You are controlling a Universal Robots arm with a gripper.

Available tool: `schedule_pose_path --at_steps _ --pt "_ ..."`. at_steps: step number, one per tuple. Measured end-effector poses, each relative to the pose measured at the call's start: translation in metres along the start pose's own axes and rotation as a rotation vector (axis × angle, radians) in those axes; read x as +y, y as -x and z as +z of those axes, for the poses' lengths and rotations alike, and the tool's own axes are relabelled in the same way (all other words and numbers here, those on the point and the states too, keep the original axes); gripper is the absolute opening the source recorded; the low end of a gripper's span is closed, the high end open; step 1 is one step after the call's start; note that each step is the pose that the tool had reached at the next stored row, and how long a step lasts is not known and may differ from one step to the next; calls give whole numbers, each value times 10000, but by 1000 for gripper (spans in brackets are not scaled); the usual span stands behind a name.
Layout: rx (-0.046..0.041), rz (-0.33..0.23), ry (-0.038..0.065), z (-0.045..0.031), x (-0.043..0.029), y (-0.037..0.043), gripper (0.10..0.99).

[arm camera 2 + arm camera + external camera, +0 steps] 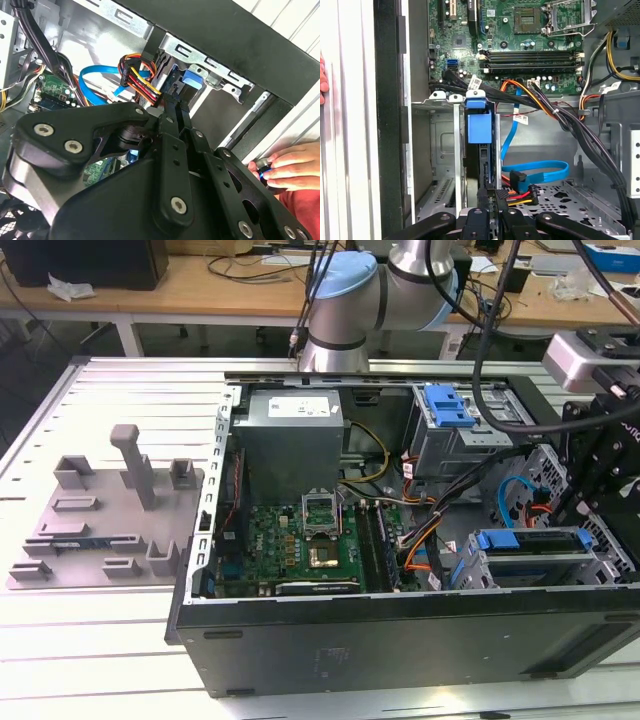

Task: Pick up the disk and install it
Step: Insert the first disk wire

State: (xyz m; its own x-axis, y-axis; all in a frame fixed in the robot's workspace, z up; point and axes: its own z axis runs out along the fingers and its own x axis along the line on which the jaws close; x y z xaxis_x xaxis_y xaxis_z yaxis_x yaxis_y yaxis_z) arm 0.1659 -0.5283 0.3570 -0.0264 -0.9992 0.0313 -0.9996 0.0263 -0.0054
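The disk (479,127) stands on edge in the metal drive cage (445,150) at the front corner of the open computer case; its blue carrier bracket faces the first wrist view. My gripper (491,196) is shut on the disk's near edge, one black finger on each side. In the second wrist view the gripper (174,107) reaches toward the disk's blue tab (194,79). In the exterior view the gripper (568,515) hangs over the case's right end, just above the disk (535,543) in the cage.
Blue data cables (540,170) and orange-red-yellow power leads (520,192) lie next to the cage. The motherboard (320,545) fills the case middle. A second blue-bracketed bay (450,405) sits further back. A person's hand (290,165) rests by the case's outer wall. A grey fixture plate (105,515) lies left.
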Motion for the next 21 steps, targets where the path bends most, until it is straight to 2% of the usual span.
schedule_pose_path --at_steps 21 --pt "-2 1 0 17 17 -22 169"
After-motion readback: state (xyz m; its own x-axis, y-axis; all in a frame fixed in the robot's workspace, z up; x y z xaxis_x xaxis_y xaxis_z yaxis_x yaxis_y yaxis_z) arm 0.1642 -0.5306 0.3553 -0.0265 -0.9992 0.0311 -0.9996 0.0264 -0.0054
